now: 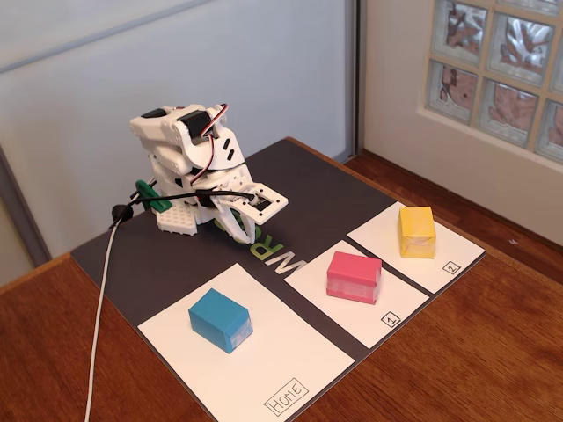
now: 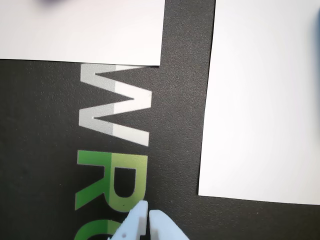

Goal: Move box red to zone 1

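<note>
The box red (image 1: 354, 276) sits flat on zone 1 (image 1: 352, 309), the white sheet with a small boxed "1" at its near right corner in the fixed view; nothing grips it. In that view, to the right of zone 1, across a thin dark gap, lies the sheet marked "2" (image 1: 449, 251) with a yellow block (image 1: 416, 231) on it. To the left of zone 1 lies the larger sheet marked "HOME" (image 1: 264, 365), carrying a blue block (image 1: 220, 319). All three sheets rest on a dark mat (image 1: 158, 264) printed with white and green letters, which lies on the wooden worktop (image 1: 475, 352). Behind zone 1 the white arm (image 1: 185, 167) is folded low over the mat, its tool (image 1: 249, 236) well apart from the box red. In the wrist view the tool (image 2: 148, 214) has its tips together, hanging above the green lettering (image 2: 110, 175).
</note>
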Action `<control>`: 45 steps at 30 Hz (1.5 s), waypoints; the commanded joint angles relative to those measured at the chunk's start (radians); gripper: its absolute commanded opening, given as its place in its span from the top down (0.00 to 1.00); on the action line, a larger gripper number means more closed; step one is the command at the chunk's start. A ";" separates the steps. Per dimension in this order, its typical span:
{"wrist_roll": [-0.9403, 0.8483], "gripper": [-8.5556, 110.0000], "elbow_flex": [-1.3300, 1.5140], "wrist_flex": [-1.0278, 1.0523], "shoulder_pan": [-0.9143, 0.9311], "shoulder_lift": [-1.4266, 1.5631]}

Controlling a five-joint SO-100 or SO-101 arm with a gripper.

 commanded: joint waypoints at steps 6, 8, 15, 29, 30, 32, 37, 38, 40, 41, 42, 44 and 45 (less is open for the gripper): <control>-0.005 0.93 0.014 0.041 -0.005 0.054; -0.005 0.93 0.014 0.041 -0.005 0.054; -0.005 0.93 0.014 0.041 -0.005 0.054; -0.005 0.93 0.014 0.041 -0.005 0.054; -0.005 0.93 0.014 0.041 -0.005 0.054; -0.005 0.93 0.014 0.041 -0.005 0.054; -0.005 0.93 0.014 0.041 -0.005 0.054; -0.005 0.93 0.014 0.041 -0.005 0.054; -0.005 0.93 0.014 0.041 -0.005 0.054; -0.005 0.93 0.014 0.041 -0.005 0.054; -0.005 0.93 0.014 0.041 -0.005 0.054; -0.005 0.93 0.014 0.041 -0.005 0.054; -0.005 0.93 0.014 0.041 -0.005 0.054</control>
